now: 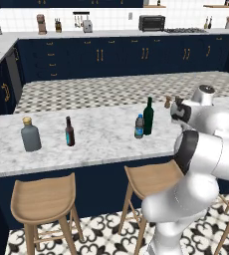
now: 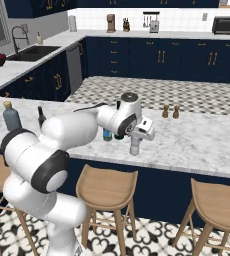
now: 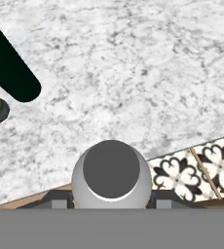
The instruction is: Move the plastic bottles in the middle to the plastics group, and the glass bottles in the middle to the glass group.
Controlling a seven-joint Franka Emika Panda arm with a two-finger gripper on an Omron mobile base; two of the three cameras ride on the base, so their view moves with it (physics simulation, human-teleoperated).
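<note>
Holding the white cylindrical item (image 2: 135, 145) upright, the end effector (image 2: 137, 141) is clamped around its body near the front edge of the marble counter (image 2: 202, 137), right of the green wine bottle (image 1: 148, 116) and blue-label water bottle (image 1: 139, 126). Keeping it vertical and lifting clear of those neighbours before carrying should prevent knocks.

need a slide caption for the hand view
Top-down look at a white cylindrical item held in the gripper above the marble counter, green bottle at left.
</note>
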